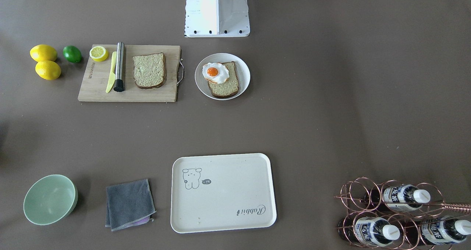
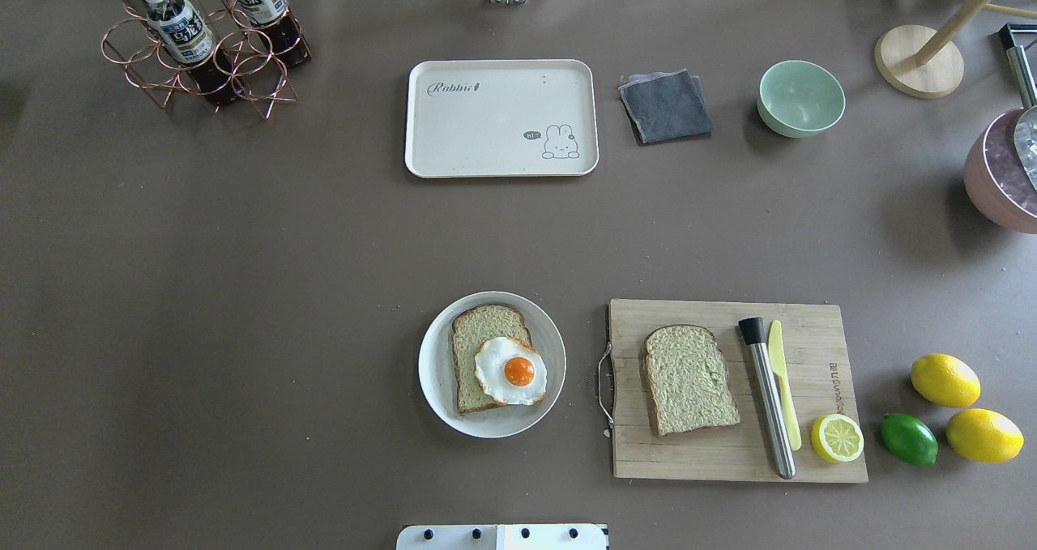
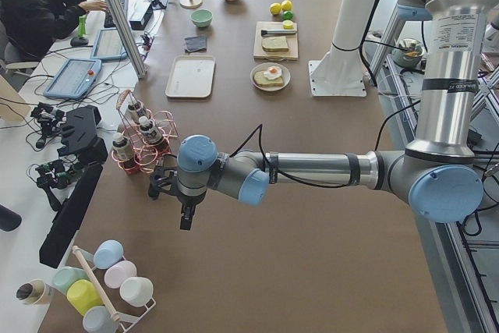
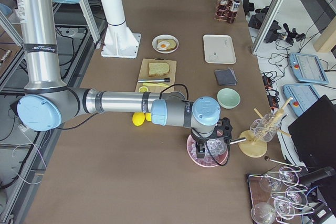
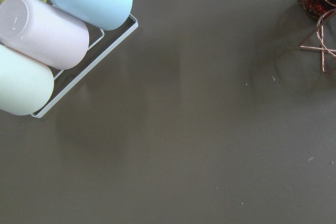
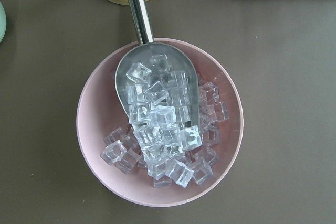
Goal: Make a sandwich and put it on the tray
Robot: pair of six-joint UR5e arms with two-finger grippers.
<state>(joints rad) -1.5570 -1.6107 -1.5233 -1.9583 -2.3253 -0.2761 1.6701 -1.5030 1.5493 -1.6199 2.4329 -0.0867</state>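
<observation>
Left gripper (image 3: 187,221), right gripper (image 4: 201,152): jaws' opening cannot be told

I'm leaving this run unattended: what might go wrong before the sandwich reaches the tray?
1. The egg overhangs its slice on the plate, so it may slide off when lifted.
2. The other slice lies close to the steel bar on the board; a grasp may knock it.
3. The tray is close to the plate, but even a short carry is a risk for a loose stack.
</observation>
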